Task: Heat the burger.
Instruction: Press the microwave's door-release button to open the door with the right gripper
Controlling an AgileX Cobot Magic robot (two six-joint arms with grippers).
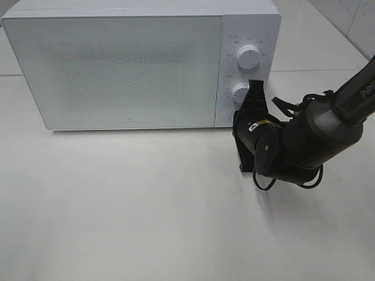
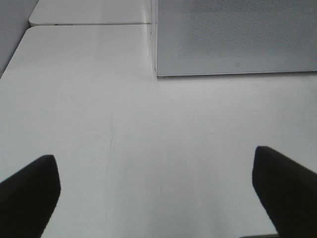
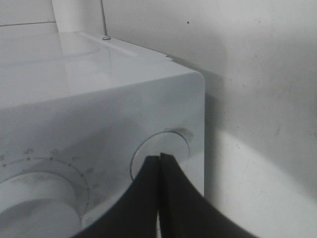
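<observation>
The burger is out of view. The white microwave (image 1: 117,64) stands at the back of the table with its door closed and its frosted window showing nothing inside. My right gripper (image 1: 236,119) is shut, its tips pressed together against the round button (image 3: 168,144) at the lower right corner of the control panel, below the two dials (image 1: 241,91). In the right wrist view the shut fingertips (image 3: 159,157) meet on that button. My left gripper (image 2: 156,168) stands open over bare table, holding nothing, facing the microwave's lower left corner (image 2: 157,74).
The white tabletop (image 1: 146,199) stretches in front of the microwave. A seam between table panels (image 2: 89,24) runs behind the microwave's left side. A tiled wall corner shows at the back right (image 1: 351,23).
</observation>
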